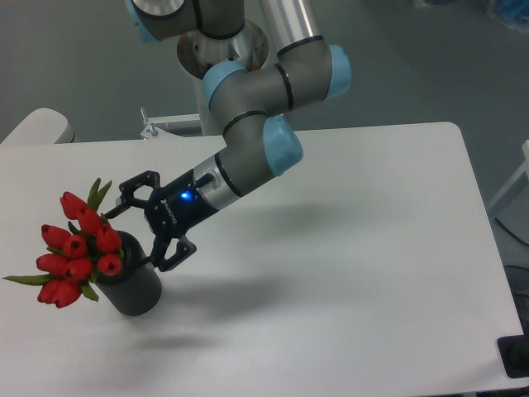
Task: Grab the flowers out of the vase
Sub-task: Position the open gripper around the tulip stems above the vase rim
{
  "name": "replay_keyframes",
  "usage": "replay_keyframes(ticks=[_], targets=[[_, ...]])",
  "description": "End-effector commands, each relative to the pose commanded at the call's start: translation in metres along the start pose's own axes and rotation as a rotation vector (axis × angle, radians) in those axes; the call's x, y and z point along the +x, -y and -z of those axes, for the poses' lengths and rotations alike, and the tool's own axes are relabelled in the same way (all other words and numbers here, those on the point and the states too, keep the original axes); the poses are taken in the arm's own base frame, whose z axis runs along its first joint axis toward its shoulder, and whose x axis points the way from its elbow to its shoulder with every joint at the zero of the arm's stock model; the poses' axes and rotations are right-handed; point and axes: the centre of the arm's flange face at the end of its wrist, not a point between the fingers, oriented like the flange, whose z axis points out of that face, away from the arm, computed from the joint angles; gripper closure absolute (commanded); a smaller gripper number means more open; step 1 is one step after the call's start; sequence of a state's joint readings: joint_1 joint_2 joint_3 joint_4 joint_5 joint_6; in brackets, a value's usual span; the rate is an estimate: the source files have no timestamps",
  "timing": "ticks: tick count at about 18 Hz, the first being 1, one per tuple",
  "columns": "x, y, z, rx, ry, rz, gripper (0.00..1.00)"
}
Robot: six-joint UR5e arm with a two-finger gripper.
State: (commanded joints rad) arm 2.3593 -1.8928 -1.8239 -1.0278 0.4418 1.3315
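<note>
The red tulips (76, 252) stand in the dark grey cylindrical vase (136, 281) near the left edge of the white table (372, 273), toward its front left corner. The bunch leans out of the vase mouth to the left, so the buds hang over the table beside the vase rather than straight above it, and narrow green leaves stick out at the top and at the lower left of the bunch. The black two-finger gripper (142, 230) is just to the right of the flowers, its jaws spread wide apart with nothing between them. One finger (132, 188) reaches toward the upper buds, close to the leaves at the top of the bunch; the other finger (169, 255) sits low, by the upper right of the vase rim, and whether it touches the vase cannot be told. A blue light (183, 197) glows on the gripper body. The grey arm with pale blue joint caps (277, 149) slopes down from its base (223, 50) at the far edge of the table toward the flowers.
</note>
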Motion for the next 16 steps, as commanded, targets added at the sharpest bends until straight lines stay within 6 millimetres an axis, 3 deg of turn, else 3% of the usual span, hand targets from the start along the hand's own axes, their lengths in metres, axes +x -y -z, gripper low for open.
replay_keyframes(ticks=[3,12,14,16], targets=[[0.004,0.0,-0.016,-0.002,-0.029,-0.001,0.0],[0.002,0.001,-0.032,0.055,-0.043,-0.051,0.0],[0.003,0.001,-0.039,0.054,-0.049,-0.064,0.14],[0.002,0.001,-0.039,0.054,-0.048,-0.068,0.41]])
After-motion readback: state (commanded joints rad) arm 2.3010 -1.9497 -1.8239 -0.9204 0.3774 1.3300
